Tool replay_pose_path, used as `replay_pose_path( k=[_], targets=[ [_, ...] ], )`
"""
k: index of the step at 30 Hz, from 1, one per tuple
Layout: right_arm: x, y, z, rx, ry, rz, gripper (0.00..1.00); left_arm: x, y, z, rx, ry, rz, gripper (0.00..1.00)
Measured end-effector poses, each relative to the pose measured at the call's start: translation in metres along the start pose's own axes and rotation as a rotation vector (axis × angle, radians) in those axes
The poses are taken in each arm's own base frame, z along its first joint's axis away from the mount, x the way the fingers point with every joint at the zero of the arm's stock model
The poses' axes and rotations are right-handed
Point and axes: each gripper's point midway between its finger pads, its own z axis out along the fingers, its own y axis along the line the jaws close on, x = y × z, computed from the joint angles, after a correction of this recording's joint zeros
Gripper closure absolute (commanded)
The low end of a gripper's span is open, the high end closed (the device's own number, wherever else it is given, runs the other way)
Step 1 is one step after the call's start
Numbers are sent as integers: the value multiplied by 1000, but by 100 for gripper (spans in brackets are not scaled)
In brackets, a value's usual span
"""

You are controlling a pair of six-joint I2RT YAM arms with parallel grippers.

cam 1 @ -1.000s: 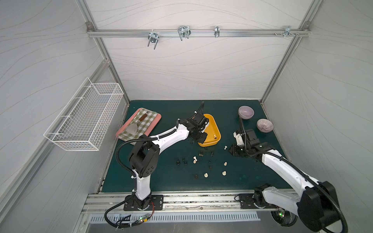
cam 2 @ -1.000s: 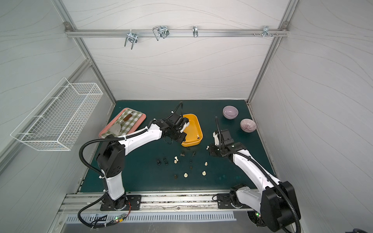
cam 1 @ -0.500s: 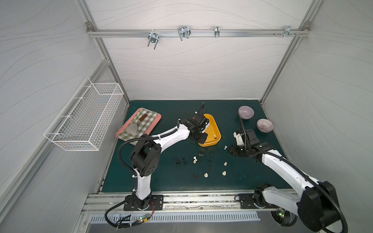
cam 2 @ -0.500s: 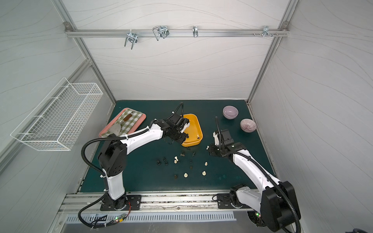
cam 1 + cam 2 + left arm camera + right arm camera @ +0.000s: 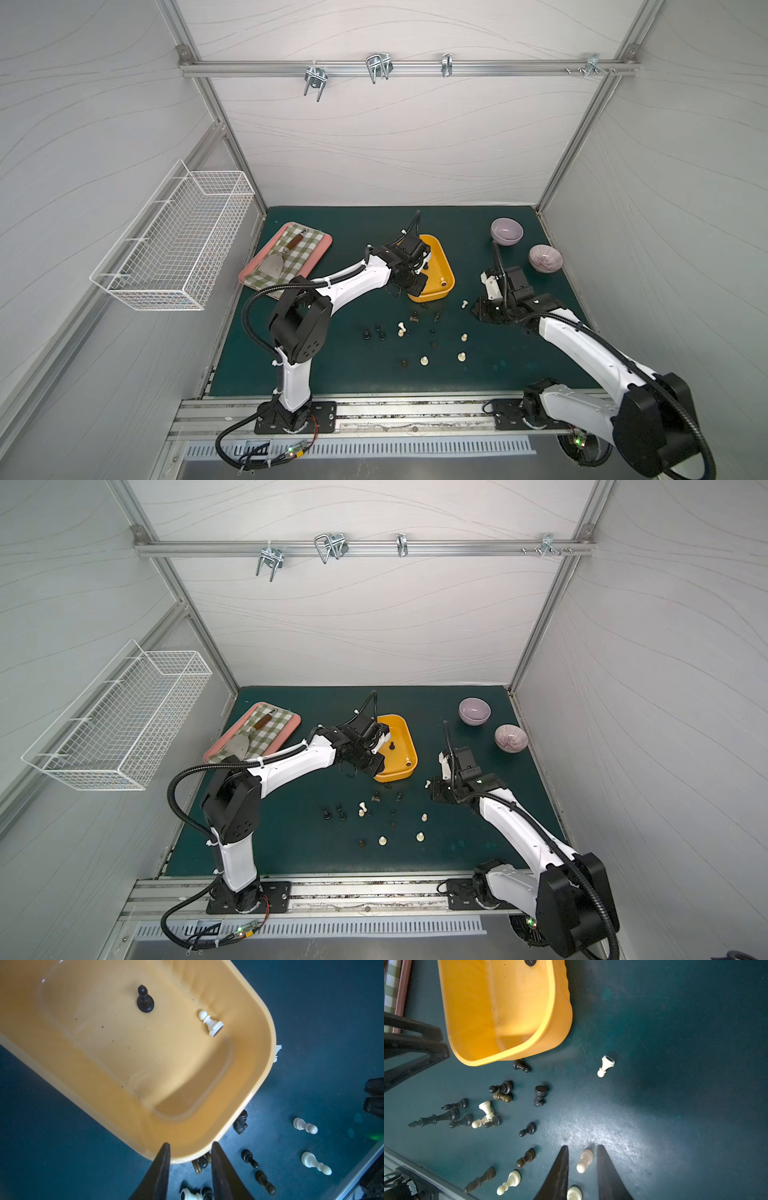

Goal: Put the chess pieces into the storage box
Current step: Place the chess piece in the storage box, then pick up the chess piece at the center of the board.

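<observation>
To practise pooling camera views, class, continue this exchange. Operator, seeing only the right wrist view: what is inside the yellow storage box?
Observer: In the left wrist view, a black bishop stands upright on the floor of the storage box.
Operator: Anything else in there?
Observer: A white pawn lies on its side near the wall.
Operator: What stands beyond the right arm?
Observer: In a top view, a plain lilac bowl and a striped bowl sit on the green mat.
</observation>
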Motion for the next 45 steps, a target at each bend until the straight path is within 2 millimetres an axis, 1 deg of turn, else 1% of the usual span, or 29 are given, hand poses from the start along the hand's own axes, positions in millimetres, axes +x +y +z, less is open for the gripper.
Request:
replay_pose_path(
  k=[5, 10, 14, 17, 22, 25, 30, 34, 39, 45],
  targets=[
    [0, 0, 0, 0, 1, -1, 74, -1, -1, -2, 2, -7, -9, 55],
    [1, 0, 0, 0, 2, -1, 73, -1, 0, -9, 5, -27, -11, 53],
    [1, 0, 0, 1, 3, -1, 73, 1, 6, -15, 2, -40, -26, 52],
    [1, 0, 0, 1, 4, 0, 73, -1, 13, -23, -3, -59, -40, 51],
    [2, -2, 3, 7, 17, 3, 74, -1, 19, -37, -7, -91, -53, 49],
    [5, -3, 5, 14, 34, 7, 73, 4, 21, -40, -8, -92, -56, 49],
    [11, -4, 8, 24, 64, 6, 73, 20, 28, -47, -15, -92, -82, 48],
    [11, -1, 9, 36, 83, -5, 73, 31, 35, -54, -26, -102, -104, 47],
    [10, 6, 12, 53, 97, -39, 73, 43, 43, -60, -43, -118, -123, 46],
    [14, 18, 19, 81, 135, -103, 73, 59, 51, -63, -55, -115, -139, 46]
  ],
)
